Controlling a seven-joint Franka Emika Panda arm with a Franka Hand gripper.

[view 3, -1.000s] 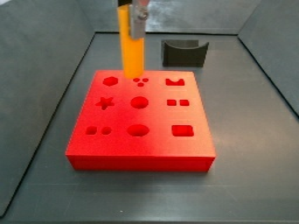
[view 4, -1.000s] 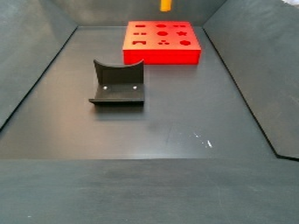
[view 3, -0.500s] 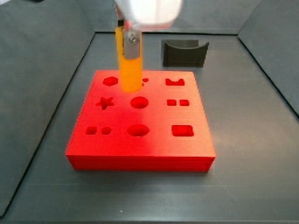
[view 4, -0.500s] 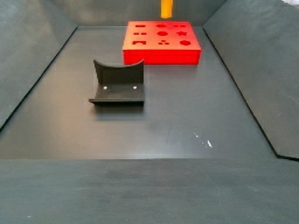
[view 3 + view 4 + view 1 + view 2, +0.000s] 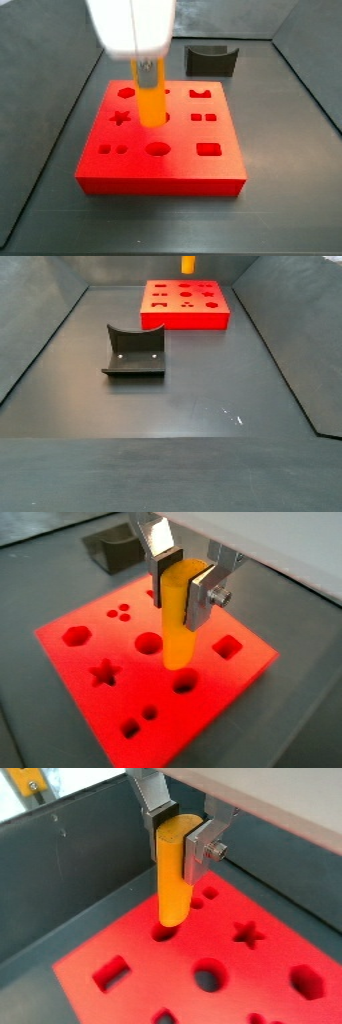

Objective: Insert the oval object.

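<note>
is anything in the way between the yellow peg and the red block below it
Nothing visible. The gripper holds the peg upright over the red block, its lower end just above the holes, with only open air beneath.

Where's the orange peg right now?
The peg hangs upright in the gripper, clamped near its top, over the middle of the red block, its lower tip at a hole in both wrist views.

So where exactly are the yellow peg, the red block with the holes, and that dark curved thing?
oval object [image 5: 177, 632]: wrist view, middle of its shaft, below the gripper [image 5: 183, 584].
red block [image 5: 181, 168]: side view, bare top surface near the front.
dark curved holder [image 5: 135, 349]: side view, its curved inner wall.
</note>
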